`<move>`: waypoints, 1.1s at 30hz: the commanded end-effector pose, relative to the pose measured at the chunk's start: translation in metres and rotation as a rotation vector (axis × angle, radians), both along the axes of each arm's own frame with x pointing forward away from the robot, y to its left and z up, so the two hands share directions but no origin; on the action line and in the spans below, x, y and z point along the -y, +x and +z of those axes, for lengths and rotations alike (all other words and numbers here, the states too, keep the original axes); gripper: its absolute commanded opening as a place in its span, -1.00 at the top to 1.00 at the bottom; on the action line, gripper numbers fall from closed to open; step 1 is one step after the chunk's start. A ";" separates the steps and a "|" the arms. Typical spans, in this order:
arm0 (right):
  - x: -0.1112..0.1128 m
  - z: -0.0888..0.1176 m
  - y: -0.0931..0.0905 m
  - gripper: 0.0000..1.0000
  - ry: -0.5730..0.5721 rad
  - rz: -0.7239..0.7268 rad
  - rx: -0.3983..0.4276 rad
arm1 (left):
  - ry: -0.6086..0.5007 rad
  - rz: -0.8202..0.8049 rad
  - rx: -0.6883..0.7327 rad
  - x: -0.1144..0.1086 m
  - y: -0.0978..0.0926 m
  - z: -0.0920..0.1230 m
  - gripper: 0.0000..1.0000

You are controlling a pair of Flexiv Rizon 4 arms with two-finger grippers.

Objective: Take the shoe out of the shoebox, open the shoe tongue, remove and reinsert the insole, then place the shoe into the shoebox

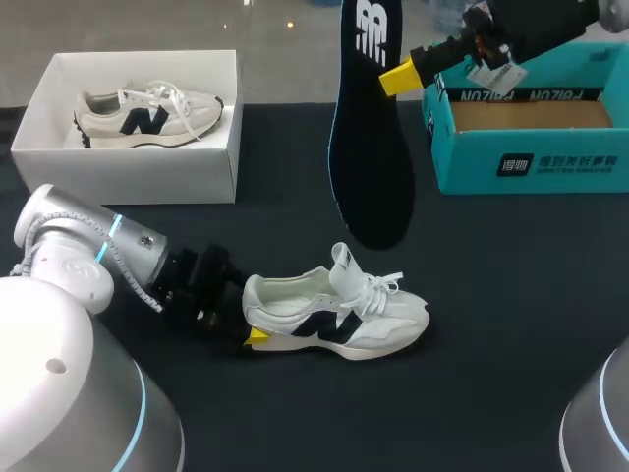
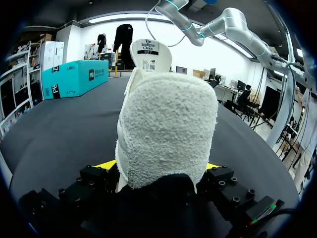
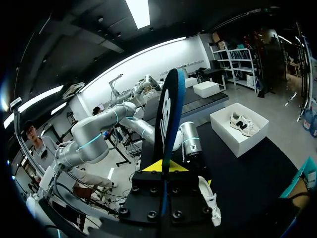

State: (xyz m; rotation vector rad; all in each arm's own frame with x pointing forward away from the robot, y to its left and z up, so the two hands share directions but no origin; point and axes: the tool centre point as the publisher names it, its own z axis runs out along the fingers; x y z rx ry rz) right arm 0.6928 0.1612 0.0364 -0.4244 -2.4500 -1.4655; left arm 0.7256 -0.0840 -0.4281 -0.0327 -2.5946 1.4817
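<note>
dark foam insole, likely light and bendy, hangs pinched near one end by the right gripper; the left gripper clamps the firmer heel of the shoe on the table.

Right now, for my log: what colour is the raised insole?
Long flat insole: black, blue-edged; head view shows it best.

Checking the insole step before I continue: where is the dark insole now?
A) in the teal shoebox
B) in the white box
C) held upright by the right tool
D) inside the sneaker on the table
C: the right tool is shut on the insole, holding it upright above the table, apart from the sneaker whose heel the left tool grips.
</note>
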 end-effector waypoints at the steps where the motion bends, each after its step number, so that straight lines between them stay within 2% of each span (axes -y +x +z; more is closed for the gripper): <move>1: 0.014 0.001 -0.015 1.00 -0.018 -0.055 0.018 | 0.003 -0.002 -0.001 0.002 0.000 -0.003 1.00; 33: 0.017 0.001 -0.018 1.00 -0.016 -0.087 0.030 | 0.003 -0.002 -0.001 0.002 0.000 -0.003 1.00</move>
